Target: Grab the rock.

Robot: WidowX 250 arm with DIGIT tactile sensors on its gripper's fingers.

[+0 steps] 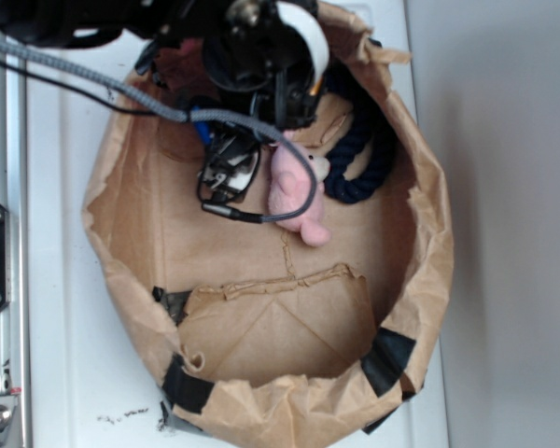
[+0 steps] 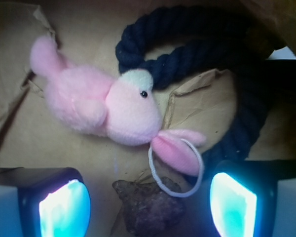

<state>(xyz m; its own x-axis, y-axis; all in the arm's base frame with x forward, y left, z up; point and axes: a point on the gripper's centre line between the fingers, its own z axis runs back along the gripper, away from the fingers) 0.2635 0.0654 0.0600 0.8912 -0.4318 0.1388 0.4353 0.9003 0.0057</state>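
Gripper (image 2: 148,205) fingers (image 2: 64,210) are standing released, straddling the rock (image 2: 148,207), which is lying beside the pink bunny (image 2: 103,106) and rope (image 2: 246,98).

Pink plush bunny (image 2: 103,106) beside, perhaps touching, navy rope ring (image 2: 222,69); paper bag (image 1: 289,322).
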